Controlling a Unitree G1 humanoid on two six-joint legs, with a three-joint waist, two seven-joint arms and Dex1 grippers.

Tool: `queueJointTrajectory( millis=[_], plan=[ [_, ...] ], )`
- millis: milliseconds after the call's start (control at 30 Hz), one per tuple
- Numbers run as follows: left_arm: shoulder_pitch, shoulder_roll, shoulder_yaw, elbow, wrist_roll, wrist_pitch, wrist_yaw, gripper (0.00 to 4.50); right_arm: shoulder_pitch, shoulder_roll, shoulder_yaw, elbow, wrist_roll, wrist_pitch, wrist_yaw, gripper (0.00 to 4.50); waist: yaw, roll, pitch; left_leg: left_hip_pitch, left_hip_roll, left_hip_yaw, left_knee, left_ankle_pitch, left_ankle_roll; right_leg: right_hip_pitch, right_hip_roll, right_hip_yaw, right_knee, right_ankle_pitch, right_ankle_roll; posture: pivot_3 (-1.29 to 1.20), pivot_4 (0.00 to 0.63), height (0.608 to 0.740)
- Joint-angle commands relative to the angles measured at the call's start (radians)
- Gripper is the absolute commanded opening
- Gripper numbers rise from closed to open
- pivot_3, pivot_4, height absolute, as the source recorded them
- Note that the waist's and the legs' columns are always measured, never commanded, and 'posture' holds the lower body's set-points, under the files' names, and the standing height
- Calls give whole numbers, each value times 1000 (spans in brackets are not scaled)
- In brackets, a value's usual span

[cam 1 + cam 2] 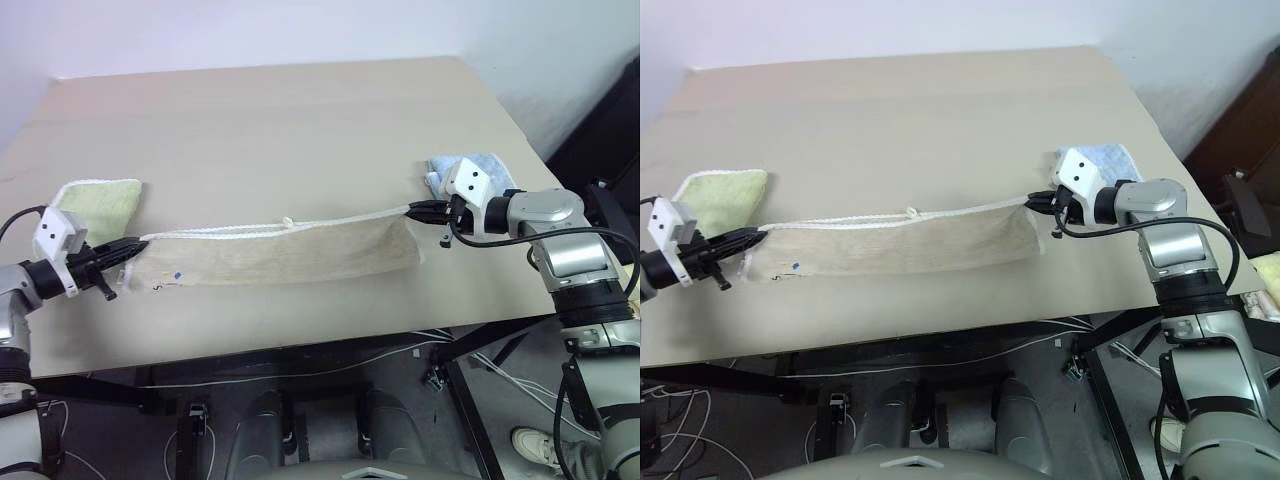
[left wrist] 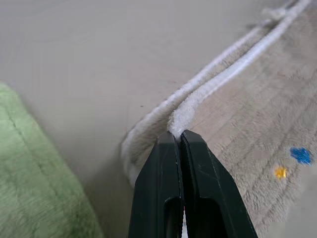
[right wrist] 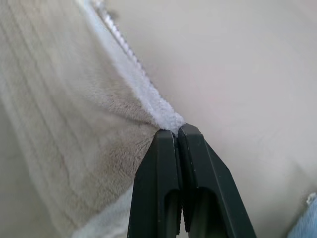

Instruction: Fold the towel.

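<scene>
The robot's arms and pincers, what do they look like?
Both arms are silver-grey metal with rounded joints. Each wrist carries a white boxy camera block and ends in a pincer of two black, tapered fingers: left pincer, right pincer. Black cables loop around the right forearm.

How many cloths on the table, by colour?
Beige towel, held at its ends by the left gripper and right gripper: 1
Light green towel: 1
Light blue towel: 1
Total: 3
</scene>
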Motion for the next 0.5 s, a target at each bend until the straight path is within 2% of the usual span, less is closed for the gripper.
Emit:
queueJointTrajectory(
  millis=[33,300,500],
  plan=[
    [-37,-9,8,41,20,-80,66,26,-68,38,-15,84,-29,-49,-50,0,-3,0,0,1,0,0,0,0,0,1,0,0,0,0,0,0,150,740],
    [-83,-12,-5,146,68,-149,157,26,-131,84,-15,254,-89,-143,-110,0,-6,0,0,1,1,-2,7,0,0,2,0,-1,8,0,0,0,150,740],
    [-83,-61,-29,187,84,-186,185,26,-155,131,-8,338,-119,-183,-137,0,-6,0,0,2,1,-3,8,0,0,2,0,-1,10,0,0,0,150,740]
  ],
)
